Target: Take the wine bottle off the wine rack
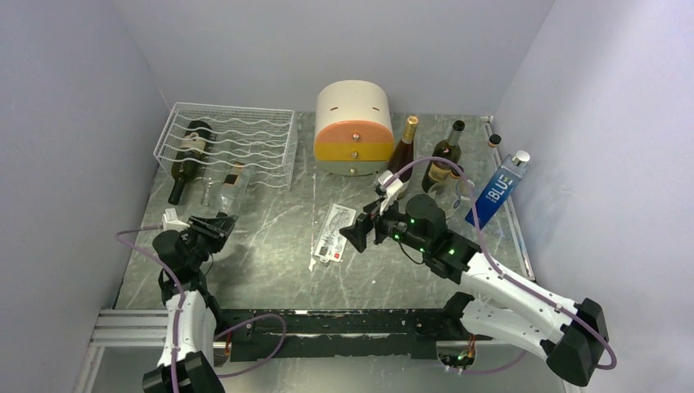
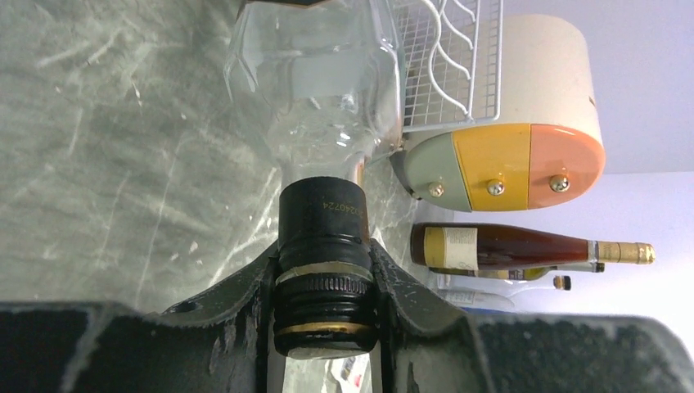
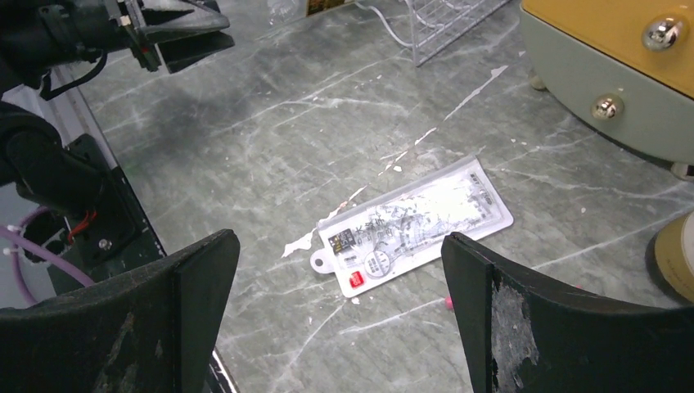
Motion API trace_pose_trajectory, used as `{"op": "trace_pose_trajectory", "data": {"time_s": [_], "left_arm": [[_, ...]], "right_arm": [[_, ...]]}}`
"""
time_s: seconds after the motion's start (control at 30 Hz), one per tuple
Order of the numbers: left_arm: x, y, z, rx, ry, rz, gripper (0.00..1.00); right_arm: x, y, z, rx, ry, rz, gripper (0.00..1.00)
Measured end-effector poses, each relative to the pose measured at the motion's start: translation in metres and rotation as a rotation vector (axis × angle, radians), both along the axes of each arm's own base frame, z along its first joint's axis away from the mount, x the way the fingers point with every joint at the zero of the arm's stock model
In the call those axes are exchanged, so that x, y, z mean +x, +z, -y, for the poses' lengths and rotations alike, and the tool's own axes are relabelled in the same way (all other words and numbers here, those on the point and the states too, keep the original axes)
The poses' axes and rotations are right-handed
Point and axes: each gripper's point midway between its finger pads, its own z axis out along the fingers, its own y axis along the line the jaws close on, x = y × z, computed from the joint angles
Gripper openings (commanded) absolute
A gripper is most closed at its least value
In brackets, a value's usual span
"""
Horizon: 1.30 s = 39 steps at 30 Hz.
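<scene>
clear bottle (image 2: 315,90) is pinched at its black cap by the left gripper (image 2: 323,258), arm low before the wine rack (image 1: 245,131); right gripper (image 3: 340,246) hangs spread.

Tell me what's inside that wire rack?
A dark wine bottle lies inside, neck sticking out. The left gripper clamps the cap of a clear bottle; its depth inside is unclear.
</scene>
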Motion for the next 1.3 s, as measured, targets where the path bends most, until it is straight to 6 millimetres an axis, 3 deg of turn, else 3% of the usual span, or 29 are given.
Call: {"op": "trace_pose_trajectory", "data": {"time_s": [0.43, 0.73, 0.97, 1.13, 1.3], "left_arm": [[-0.015, 0.020, 0.011, -0.026, -0.077, -0.198, 0.07], [-0.027, 0.040, 0.003, 0.066, -0.056, -0.277, 0.07], [-0.040, 0.047, 0.004, 0.146, -0.099, -0.323, 0.07], [-0.046, 0.056, 0.001, 0.239, -0.127, -0.340, 0.07], [-0.052, 0.060, 0.003, 0.328, -0.185, -0.342, 0.07]], "right_arm": [[0.011, 0.011, -0.020, 0.029, -0.007, -0.084, 1.00], [0.008, -0.009, -0.035, 0.003, 0.043, -0.172, 1.00], [0.018, -0.019, -0.051, -0.001, 0.038, -0.226, 1.00], [0.016, -0.027, -0.078, -0.018, 0.082, -0.251, 1.00], [0.001, -0.020, -0.125, -0.061, 0.194, -0.205, 1.00]]}}
